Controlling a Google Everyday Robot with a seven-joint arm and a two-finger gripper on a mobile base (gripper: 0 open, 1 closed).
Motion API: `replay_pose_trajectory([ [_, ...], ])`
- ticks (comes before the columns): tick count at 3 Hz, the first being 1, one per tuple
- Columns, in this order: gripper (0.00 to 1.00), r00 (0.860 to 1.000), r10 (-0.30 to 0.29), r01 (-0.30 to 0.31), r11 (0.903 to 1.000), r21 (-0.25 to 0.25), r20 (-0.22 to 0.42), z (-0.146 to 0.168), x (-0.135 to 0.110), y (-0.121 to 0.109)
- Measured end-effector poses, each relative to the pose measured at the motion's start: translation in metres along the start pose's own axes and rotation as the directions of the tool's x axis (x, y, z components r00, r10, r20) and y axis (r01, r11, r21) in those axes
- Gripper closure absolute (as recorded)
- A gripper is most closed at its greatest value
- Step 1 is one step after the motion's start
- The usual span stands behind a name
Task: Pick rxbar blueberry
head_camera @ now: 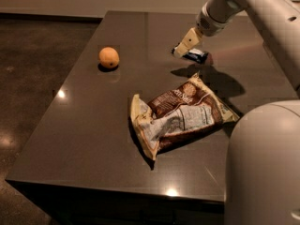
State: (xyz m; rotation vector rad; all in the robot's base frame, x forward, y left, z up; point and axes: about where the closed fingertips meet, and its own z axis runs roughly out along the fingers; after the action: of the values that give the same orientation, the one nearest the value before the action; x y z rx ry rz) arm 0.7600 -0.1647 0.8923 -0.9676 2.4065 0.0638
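Observation:
The rxbar blueberry (pixel 197 56) is a small flat dark blue bar with a white panel. It lies on the dark table (pixel 93 125) at the far right, behind the bag. My gripper (pixel 184 45) comes down from the upper right on a white arm. Its cream tip is just above the left part of the bar, close to it. I cannot tell whether it touches the bar.
A large crinkled brown-and-cream snack bag (pixel 180 114) lies in the middle of the table, in front of the bar. A round orange fruit (pixel 108 57) sits at the far left. A white part of my body (pixel 262 168) fills the lower right corner.

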Motion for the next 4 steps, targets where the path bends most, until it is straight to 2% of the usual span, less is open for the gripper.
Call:
replay_pose_trajectory([
  [1,0.0,0.997,0.079,-0.079,0.9969,0.0,0.014,0.019,0.009,-0.017],
  [2,0.0,0.993,0.121,-0.121,0.9925,-0.016,0.004,0.039,0.015,-0.022],
  [4,0.0,0.988,0.152,-0.153,0.9874,-0.041,-0.026,0.066,0.02,-0.021],
])
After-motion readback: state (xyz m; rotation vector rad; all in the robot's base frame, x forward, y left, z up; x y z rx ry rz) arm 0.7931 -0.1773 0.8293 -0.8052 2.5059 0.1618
